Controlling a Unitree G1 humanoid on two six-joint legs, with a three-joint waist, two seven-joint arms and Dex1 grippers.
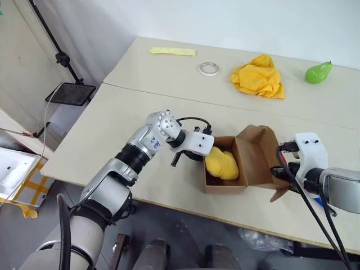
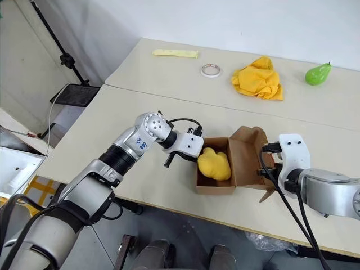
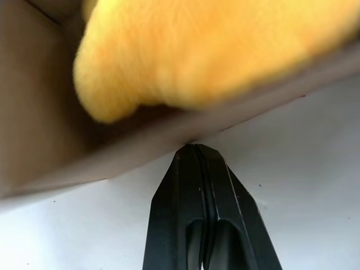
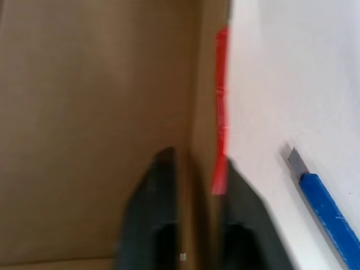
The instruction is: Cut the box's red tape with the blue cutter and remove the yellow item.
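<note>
Table [image 1: 140, 112]: two pale tops butted together, work happens on the near one. Far top holds clutter: orange-yellow cloth [image 1: 257, 77], green pear [image 1: 318, 72], tape roll [image 1: 209, 68], pale yellow strip [image 1: 172, 51]. None of it is in play.

The box [image 1: 226, 187] sits near the front edge, lid flap [image 1: 256, 154] swung up and open toward the right arm. So the cutting step looks done. The red tape [image 4: 221, 107] shows as a thin strip along the flap edge.

The yellow item [image 1: 221, 163] is inside the box, on the side next to the left arm. Not removed yet; that's what remains.

Left gripper [image 3: 196, 151]: fingers pressed together, tip touching the outside of the near box wall, empty. Looks like it's bracing the box, not picking.

Right gripper [image 4: 194, 163]: fingers parted a little, straddling the flap edge with the tape beside one finger. Can't tell if it's pinching or letting go.

The blue cutter [image 4: 329, 214] lies on the table just beside the right gripper, dark tip toward the box, not held.

Judgement: roughly two-thirds through. Open, cutter down, extraction pending.
</note>
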